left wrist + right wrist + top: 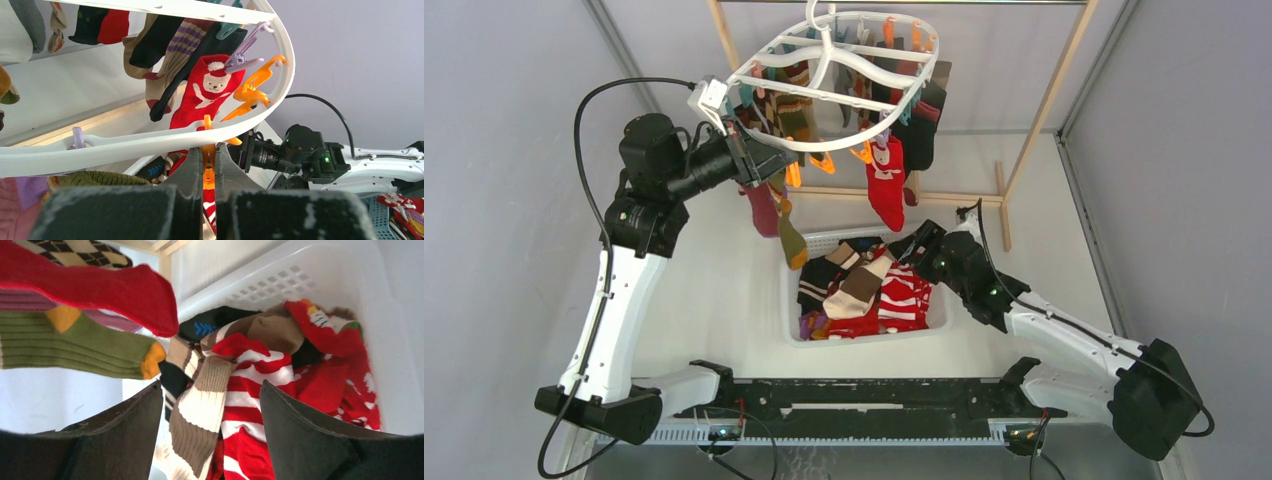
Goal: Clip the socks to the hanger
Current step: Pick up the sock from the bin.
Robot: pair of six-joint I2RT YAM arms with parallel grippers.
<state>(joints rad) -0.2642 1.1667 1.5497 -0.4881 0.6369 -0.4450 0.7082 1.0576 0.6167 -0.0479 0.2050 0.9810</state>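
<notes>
The white oval hanger (824,146) hangs at the back with several socks clipped to its rim (125,146), among them a red Santa sock (886,186) (207,95). My left gripper (776,165) (209,156) reaches up to the hanger's near rim and is shut on an orange clip (209,172) hanging there. My right gripper (914,245) (210,386) is open just above the sock pile. A brown-and-cream striped sock (859,285) (207,407) and a red-and-white striped sock (255,377) lie between its fingers, not pinched.
A white slotted basket (790,300) (280,280) mid-table holds the loose socks. A bare wooden frame (1046,105) carries the hanger. A green sock with an orange toe (791,240) (75,347) and a maroon one dangle low over the basket's left side.
</notes>
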